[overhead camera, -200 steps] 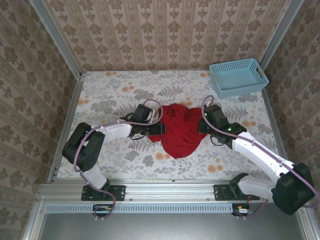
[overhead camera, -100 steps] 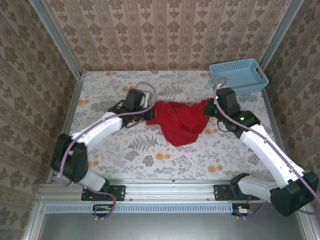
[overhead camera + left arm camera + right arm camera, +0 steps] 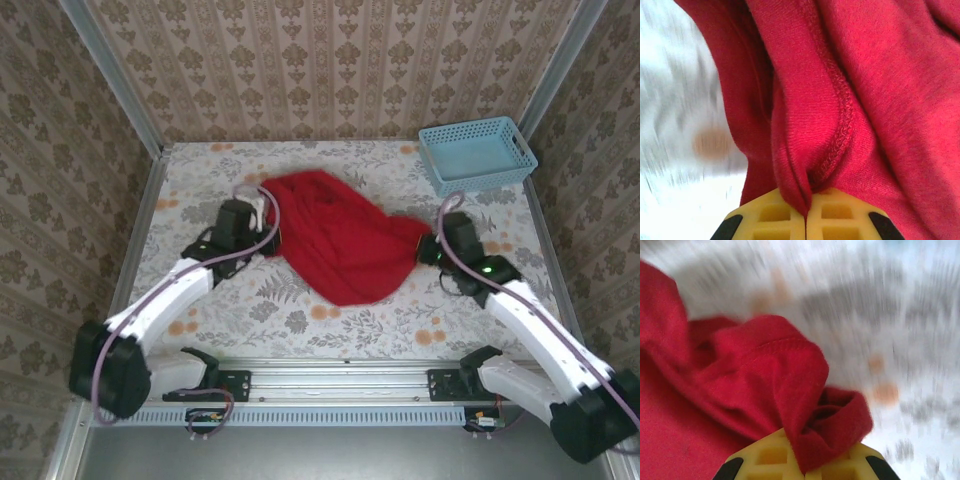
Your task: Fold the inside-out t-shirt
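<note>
On floral table [image 3: 200,190]: red t-shirt [image 3: 340,245] stretched between arms, apart from blue basket [image 3: 475,155]; left gripper [image 3: 806,220] clamped on seamed fold (overlock stitching showing); right gripper [image 3: 805,465] clamped on hemmed corner.

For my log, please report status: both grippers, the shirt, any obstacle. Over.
Left gripper shut on shirt. Right gripper shut on its other side. Shirt spread between them. Basket apart, far right corner.

The floral-patterned tabletop [image 3: 340,335] carries the red t-shirt [image 3: 340,245] at centre and a light-blue basket [image 3: 485,182] at 2 o'clock, well apart.
</note>
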